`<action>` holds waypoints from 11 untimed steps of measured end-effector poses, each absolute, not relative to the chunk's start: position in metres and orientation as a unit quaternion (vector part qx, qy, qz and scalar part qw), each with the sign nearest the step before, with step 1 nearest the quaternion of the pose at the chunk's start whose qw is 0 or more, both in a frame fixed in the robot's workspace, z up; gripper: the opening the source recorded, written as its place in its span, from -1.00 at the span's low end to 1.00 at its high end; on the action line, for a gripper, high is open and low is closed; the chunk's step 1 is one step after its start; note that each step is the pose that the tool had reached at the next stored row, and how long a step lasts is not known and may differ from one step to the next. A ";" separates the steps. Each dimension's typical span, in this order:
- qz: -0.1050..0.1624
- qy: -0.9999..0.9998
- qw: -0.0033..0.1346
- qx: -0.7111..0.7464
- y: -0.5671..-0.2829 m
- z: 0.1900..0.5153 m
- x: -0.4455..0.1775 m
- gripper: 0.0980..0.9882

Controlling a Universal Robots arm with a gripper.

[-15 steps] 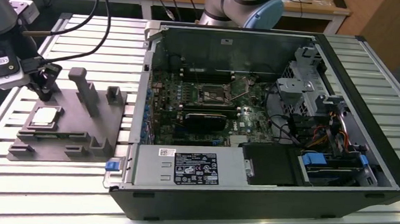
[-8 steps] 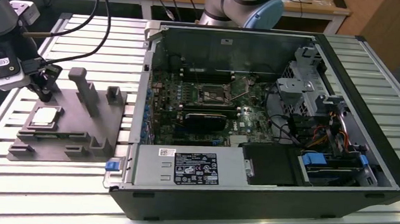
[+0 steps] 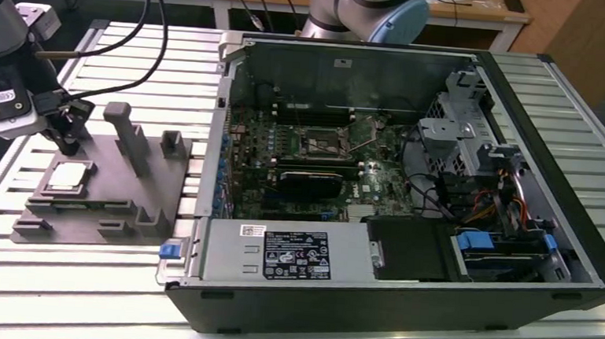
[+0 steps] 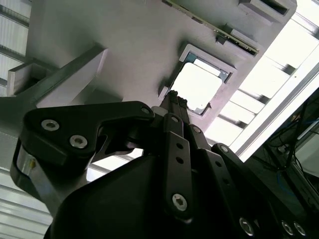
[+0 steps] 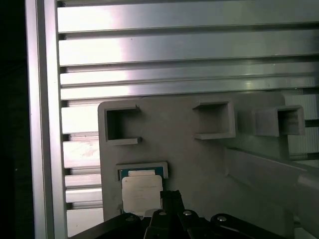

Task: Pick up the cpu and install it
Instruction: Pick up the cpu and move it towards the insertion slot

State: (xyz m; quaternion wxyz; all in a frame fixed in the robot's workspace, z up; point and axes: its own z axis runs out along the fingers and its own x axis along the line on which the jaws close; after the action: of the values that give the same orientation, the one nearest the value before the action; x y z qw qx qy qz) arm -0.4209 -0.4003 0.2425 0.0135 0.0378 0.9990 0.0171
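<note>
Cpu (image 3: 68, 176) lies flat, pale metal top up, in a shallow square pocket of the grey tray (image 3: 105, 183). The tray sits on the slatted table (image 3: 42, 295) at about 9 o'clock from the open computer case (image 3: 399, 311) in the exterior view. Your gripper (image 3: 68, 144) hangs just over that pocket with its fingers drawn together and nothing between them. In the exterior view the chip sits at roughly 6 o'clock from the fingertips, close beneath them and, as far as you can judge, not touching. In the first wrist view the gripper (image 5: 169, 195) overlaps one edge of the cpu (image 5: 141, 191) rather than its middle, so you are offset slightly to one side. Being square, the chip offers no long axis; its edges run parallel to the tray's.
</note>
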 end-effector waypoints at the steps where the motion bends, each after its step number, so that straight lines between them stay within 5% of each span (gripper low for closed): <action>1: 0.017 0.999 0.013 0.038 -0.400 0.242 -0.421 -0.98; 11: 0.017 0.999 0.013 0.038 -0.401 0.237 -0.422 -0.98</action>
State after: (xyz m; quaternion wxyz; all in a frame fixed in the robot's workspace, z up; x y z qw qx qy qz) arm -0.4215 -0.4015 0.2367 0.0134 0.0378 0.9990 0.0171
